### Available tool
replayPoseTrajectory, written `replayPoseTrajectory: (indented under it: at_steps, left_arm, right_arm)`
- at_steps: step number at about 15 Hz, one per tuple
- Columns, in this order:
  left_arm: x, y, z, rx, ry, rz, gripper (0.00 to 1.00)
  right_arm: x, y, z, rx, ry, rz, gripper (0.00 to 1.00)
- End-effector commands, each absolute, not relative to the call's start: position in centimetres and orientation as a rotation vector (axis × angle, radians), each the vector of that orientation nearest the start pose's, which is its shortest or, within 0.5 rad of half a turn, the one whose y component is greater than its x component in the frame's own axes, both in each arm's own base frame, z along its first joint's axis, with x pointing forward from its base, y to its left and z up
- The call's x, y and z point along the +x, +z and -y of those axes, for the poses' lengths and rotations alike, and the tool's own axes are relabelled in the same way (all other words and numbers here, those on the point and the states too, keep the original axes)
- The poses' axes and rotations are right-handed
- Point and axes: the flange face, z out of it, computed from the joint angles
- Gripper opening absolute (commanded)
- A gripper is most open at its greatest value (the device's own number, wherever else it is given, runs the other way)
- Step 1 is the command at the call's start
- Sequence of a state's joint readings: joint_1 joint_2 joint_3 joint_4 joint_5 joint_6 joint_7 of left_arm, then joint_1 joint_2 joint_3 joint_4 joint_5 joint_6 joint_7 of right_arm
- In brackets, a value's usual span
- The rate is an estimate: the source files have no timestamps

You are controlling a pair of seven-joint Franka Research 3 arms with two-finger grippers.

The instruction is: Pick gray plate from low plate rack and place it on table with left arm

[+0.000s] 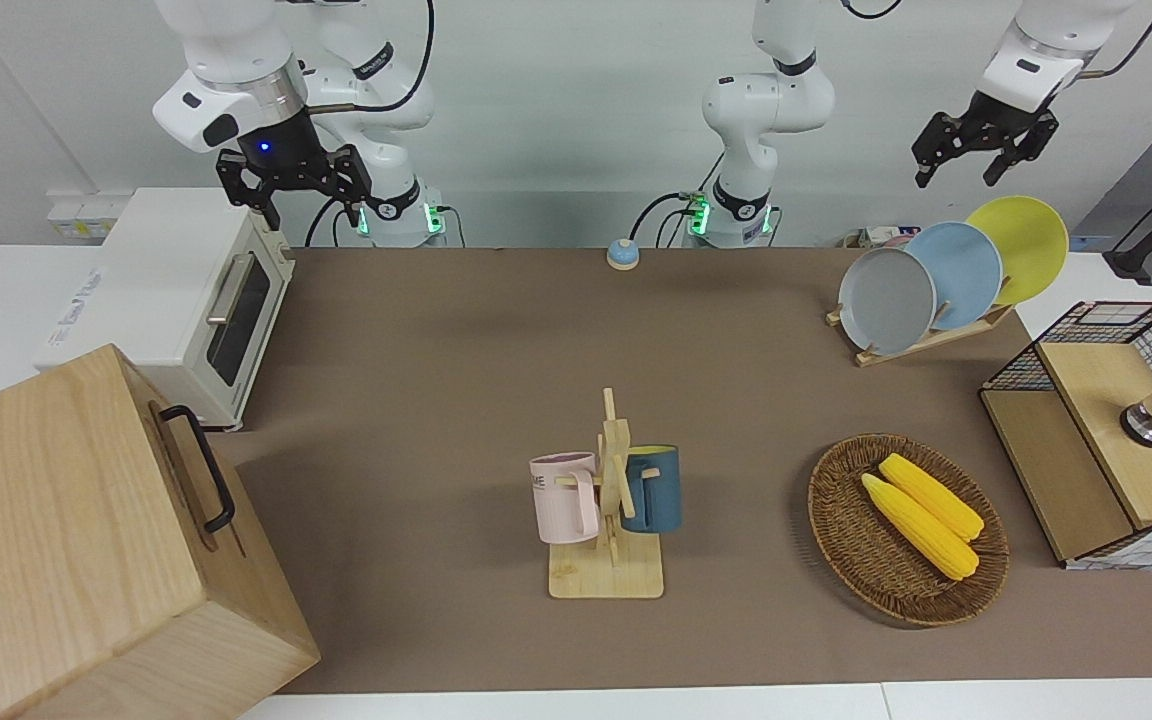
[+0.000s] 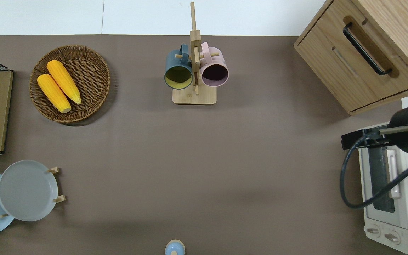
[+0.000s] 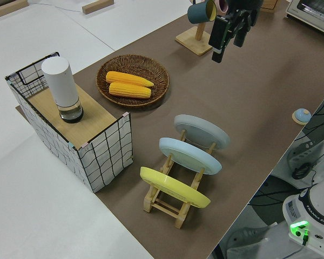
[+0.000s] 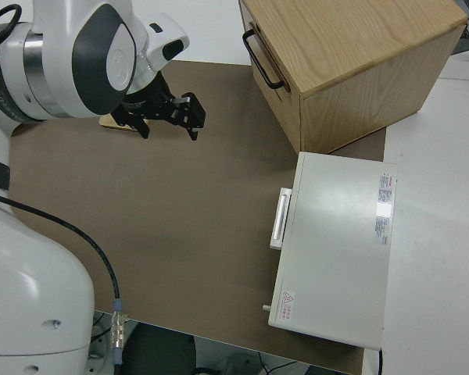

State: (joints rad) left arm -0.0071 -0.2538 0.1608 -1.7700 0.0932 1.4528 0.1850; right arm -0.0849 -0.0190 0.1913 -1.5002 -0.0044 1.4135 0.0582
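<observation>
Round, pale gray plate [image 1: 887,301] leans in low plate rack [image 1: 921,345]; left fingers [image 1: 936,155] spread, empty.

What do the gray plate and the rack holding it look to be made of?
The gray plate looks like matte plastic or glazed ceramic: smooth, even colour, little shine. I cannot tell which. The rack looks like pale unfinished wood, with visible pegs and rails.

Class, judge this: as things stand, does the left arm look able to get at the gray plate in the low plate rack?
Probably yes. The gray plate stands at the rack's open end, only the light blue plate beside it, with the left gripper raised nearby, jaws open.
</observation>
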Motion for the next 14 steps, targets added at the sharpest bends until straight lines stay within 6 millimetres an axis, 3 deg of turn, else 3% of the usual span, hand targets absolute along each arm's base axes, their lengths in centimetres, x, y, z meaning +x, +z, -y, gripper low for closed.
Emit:
replayPoseTrajectory:
  at_steps: [1, 6, 14]
  left_arm:
    - [43.2, 61.2, -11.5, -3.104, 0.047, -0.02, 0.99]
    - [42.2, 56.4, -12.8, -3.083, 0.013, -0.01, 0.99]
    - [40.7, 49.3, -12.9, -3.093, -0.012, -0.014, 0.99]
  right_arm:
    - [52.7, 65.7, -5.7, -3.146, 0.114, 0.073, 0.99]
    - [52.7, 65.7, -5.7, -3.146, 0.116, 0.075, 0.99]
    - [52.7, 65.7, -5.8, -3.146, 0.116, 0.075, 0.987]
